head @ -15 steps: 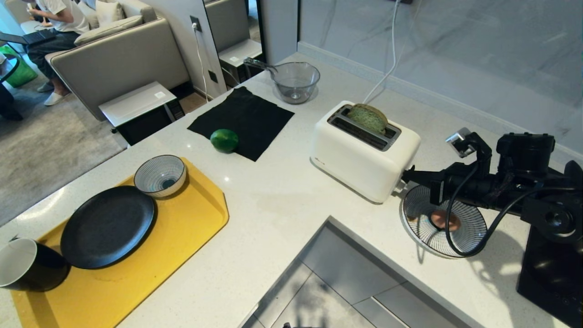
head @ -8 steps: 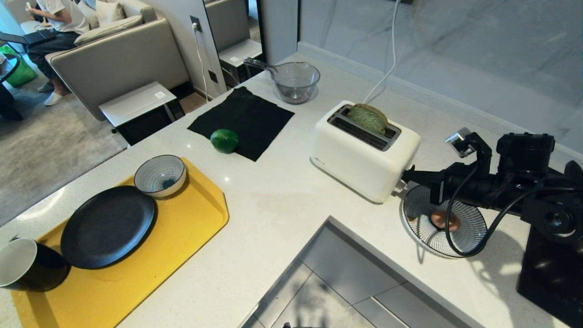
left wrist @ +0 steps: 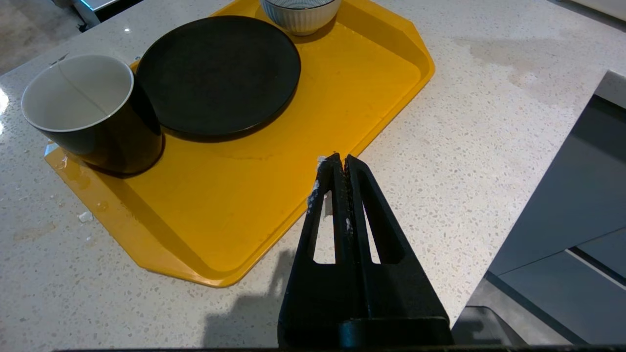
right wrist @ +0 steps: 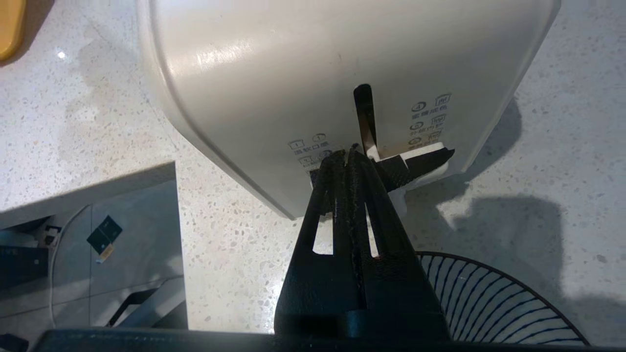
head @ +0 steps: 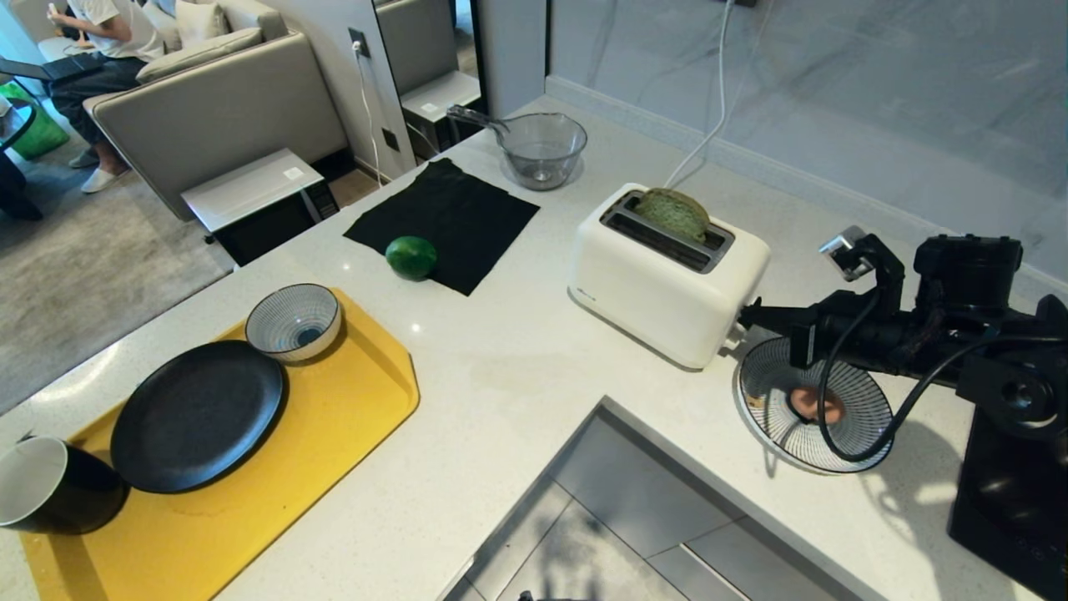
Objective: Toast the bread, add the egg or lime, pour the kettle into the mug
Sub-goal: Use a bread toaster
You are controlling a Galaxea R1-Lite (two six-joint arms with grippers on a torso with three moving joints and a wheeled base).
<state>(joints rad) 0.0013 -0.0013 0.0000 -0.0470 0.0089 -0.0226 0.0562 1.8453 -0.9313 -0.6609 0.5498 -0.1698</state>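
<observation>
The right gripper [right wrist: 351, 152], fingers pinched together and holding nothing, rests its tip at the lever [right wrist: 415, 166] low on the end of the white toaster [head: 667, 280], where the bread [head: 674, 214] stands partly out of the far slot. The slice looks light, soft and easily crushed, so it is probably best taken gently by its crusted top edge. The left gripper [left wrist: 341, 161], also closed on nothing, hangs over the counter beside the yellow tray [left wrist: 391, 44] carrying the mug [left wrist: 93, 115].

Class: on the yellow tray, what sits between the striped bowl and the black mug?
The black plate sits between striped bowl and mug, seen in the head view.
</observation>
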